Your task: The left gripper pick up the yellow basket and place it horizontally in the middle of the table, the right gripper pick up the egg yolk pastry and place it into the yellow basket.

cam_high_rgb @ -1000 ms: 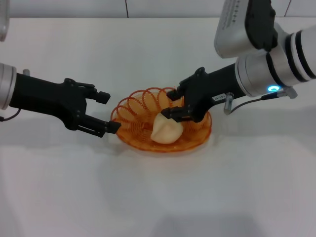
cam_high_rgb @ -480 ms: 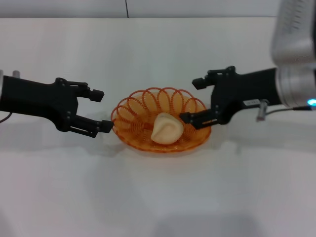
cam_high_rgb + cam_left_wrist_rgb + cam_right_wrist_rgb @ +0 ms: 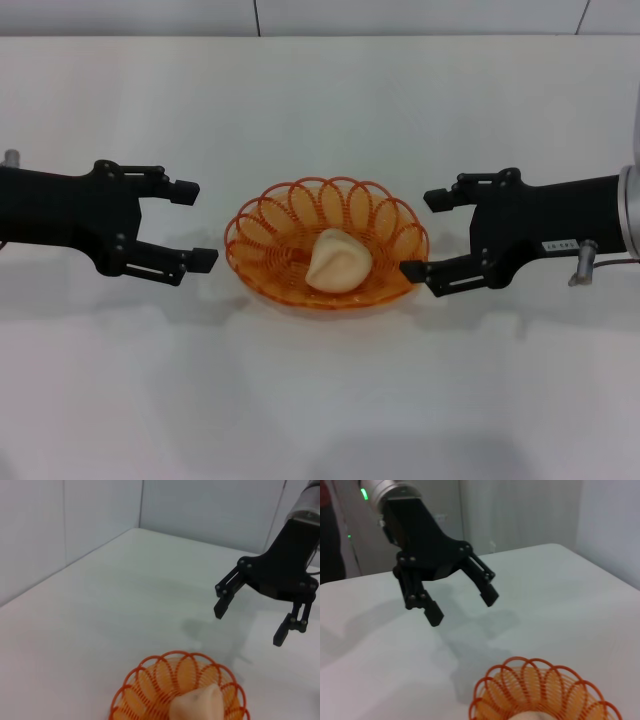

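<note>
The yellow basket [image 3: 327, 246], an oval orange wire basket, lies flat in the middle of the white table [image 3: 320, 390]. The egg yolk pastry [image 3: 338, 261], a pale cream lump, rests inside it. My left gripper [image 3: 192, 225] is open and empty, just left of the basket's rim and apart from it. My right gripper [image 3: 426, 235] is open and empty, just right of the rim. The left wrist view shows the basket [image 3: 155, 689], the pastry [image 3: 198, 706] and the right gripper [image 3: 250, 622] beyond. The right wrist view shows the basket [image 3: 540, 690] and the left gripper [image 3: 462, 605].
The table runs back to a pale wall [image 3: 320, 15] at the far edge. Nothing else stands on the table around the basket.
The right gripper has let go of the pastry and drawn back to the right, out of the basket. The left gripper has drawn back to the left. The pastry stays in the basket.
</note>
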You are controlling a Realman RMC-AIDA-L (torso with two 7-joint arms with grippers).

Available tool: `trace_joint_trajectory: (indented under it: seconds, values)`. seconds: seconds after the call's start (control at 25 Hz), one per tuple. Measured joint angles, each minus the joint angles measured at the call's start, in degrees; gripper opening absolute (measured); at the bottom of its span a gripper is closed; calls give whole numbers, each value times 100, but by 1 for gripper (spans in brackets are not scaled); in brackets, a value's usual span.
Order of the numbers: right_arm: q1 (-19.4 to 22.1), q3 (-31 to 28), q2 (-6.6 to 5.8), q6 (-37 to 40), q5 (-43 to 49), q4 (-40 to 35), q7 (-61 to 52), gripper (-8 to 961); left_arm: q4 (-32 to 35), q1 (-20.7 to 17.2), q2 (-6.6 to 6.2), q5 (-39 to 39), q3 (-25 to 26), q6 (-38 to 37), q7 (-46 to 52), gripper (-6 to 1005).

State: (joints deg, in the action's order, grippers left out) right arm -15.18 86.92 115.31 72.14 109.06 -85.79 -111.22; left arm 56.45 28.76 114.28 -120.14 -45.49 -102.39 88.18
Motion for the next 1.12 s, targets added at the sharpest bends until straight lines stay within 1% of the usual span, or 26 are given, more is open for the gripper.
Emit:
trace_joint_trajectory:
  seconds: [0.2, 1.12]
  values:
    - [-32, 0, 0, 115, -42, -5, 38, 853, -15, 3, 25, 3, 11, -49, -118, 887]
    - [-53, 0, -9, 206, 2, -15, 40, 853, 2, 69, 24, 9, 15, -118, -161, 887]
